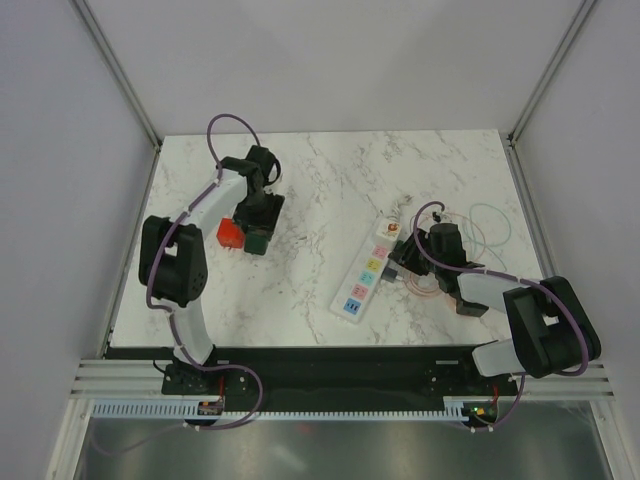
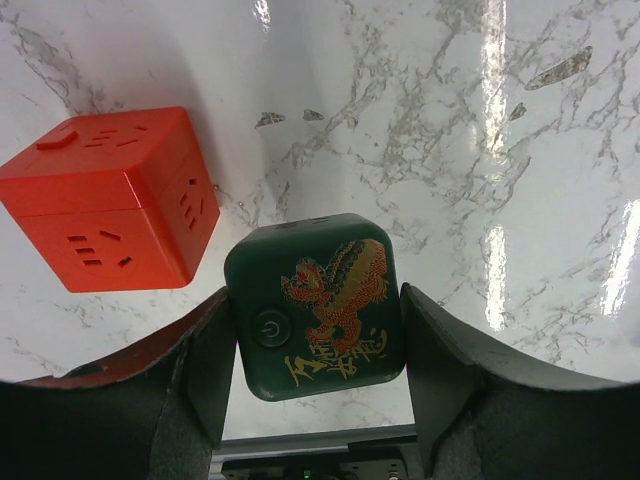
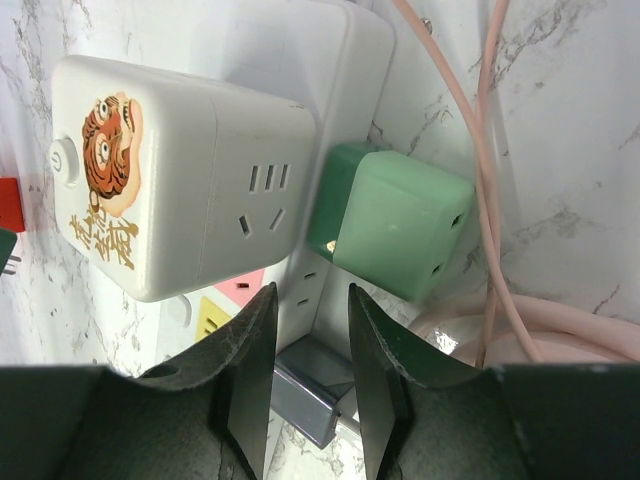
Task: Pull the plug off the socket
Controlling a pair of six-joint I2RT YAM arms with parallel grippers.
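The socket (image 1: 352,300) is laid slantwise on the right half of the counter (image 1: 300,180), one end toward the near edge and the other pointing to the far right corner. A white cube (image 3: 150,180) is seated at the far end, and a green adapter (image 3: 400,225) is plugged in beside it. The grey plug (image 3: 312,392) is seen in the right wrist view a little nearer along the strip, just below those two. It lies between the right fingers (image 3: 250,370), which are set narrow on either side of it and are not yet closed on it. Whether its pins are seated or already partly out cannot be told. The pull is best made straight away from the socket's face, without rocking. The grip should be placed low on the plug's sides so that it does not slip, and the pink cable (image 3: 470,150) and green adapter should be left undisturbed. The light strip may be lifted along with the plug, since nothing is seen pressing it down. The left fingers (image 2: 200,380) are closed on a dark cube (image 2: 315,305) near the counter's left edge, just beside a red cube (image 2: 110,195), well apart from the socket.
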